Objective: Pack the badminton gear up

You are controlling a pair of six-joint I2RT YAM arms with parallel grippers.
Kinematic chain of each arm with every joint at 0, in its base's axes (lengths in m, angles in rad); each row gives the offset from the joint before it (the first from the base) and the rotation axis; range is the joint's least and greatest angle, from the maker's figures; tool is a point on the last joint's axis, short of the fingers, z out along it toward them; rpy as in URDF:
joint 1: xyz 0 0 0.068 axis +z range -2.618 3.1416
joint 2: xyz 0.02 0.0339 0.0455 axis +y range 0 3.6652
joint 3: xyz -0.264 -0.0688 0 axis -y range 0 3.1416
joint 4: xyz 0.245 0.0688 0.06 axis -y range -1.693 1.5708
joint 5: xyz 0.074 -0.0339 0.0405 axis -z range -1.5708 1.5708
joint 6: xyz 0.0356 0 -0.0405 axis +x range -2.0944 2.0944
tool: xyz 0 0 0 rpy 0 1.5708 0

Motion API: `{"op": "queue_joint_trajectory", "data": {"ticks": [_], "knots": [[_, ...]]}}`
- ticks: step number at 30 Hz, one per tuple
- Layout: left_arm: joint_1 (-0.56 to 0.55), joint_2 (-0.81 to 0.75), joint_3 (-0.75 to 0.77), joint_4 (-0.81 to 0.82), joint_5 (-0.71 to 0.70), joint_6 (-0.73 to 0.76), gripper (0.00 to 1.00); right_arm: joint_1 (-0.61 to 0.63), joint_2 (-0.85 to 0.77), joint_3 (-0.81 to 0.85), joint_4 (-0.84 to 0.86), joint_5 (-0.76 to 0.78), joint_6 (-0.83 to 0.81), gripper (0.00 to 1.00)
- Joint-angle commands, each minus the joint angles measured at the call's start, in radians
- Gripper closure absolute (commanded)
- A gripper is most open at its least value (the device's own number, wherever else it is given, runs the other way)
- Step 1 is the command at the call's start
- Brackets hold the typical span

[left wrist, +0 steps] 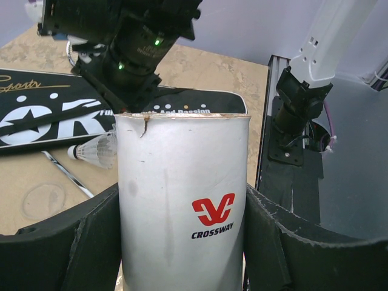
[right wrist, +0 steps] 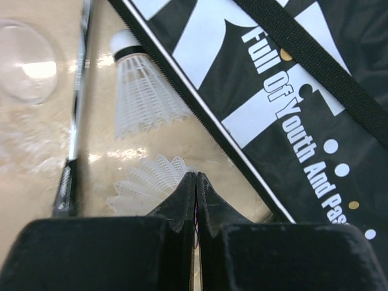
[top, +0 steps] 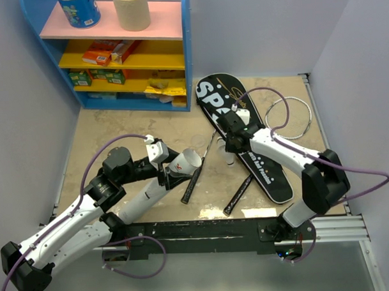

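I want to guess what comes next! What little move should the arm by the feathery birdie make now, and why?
Probably the right gripper should lift a little and head for the white tube. Its fingers are shut right at the skirt of a shuttlecock, perhaps pinching it, and the left gripper holds the tube nearby, so the shuttlecock likely goes in there.

Left arm [top: 69,226]: white shells along the long links, fat black joints between them, and a black cap down at the end.
Right arm [top: 281,149]: same build, with a white link, a big black elbow and a black base.
Cables: a purple cable [top: 117,140] arcs over the left arm, and a second purple cable [top: 368,178] loops off the right elbow.
Left gripper [top: 172,174]: white block on top, matte black fingers [left wrist: 73,242], edges scuffed pale.
Right gripper [right wrist: 195,182]: black tapering tips, black housing, two green lights [left wrist: 156,42] glowing.
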Motion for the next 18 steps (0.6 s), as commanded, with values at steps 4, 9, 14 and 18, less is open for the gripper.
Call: {"op": "queue_joint_trajectory", "data": {"ticks": [4, 9, 14, 18], "knots": [[0.0, 0.007, 0.032, 0.049, 0.002, -0.011, 0.95, 0.004, -0.213, 0.069, -0.071, -0.106, -0.09, 1.0], [0.0, 0.022, 0.033, 0.047, 0.013, -0.011, 0.95, 0.004, -0.331, 0.158, -0.131, -0.252, -0.164, 1.0], [0.0, 0.042, 0.033, 0.053, 0.054, -0.011, 0.95, 0.004, -0.449, 0.21, -0.073, -0.405, -0.188, 1.0], [-0.002, 0.071, 0.038, 0.053, 0.117, -0.014, 0.96, 0.005, -0.514, 0.242, -0.027, -0.514, -0.194, 1.0]]}}
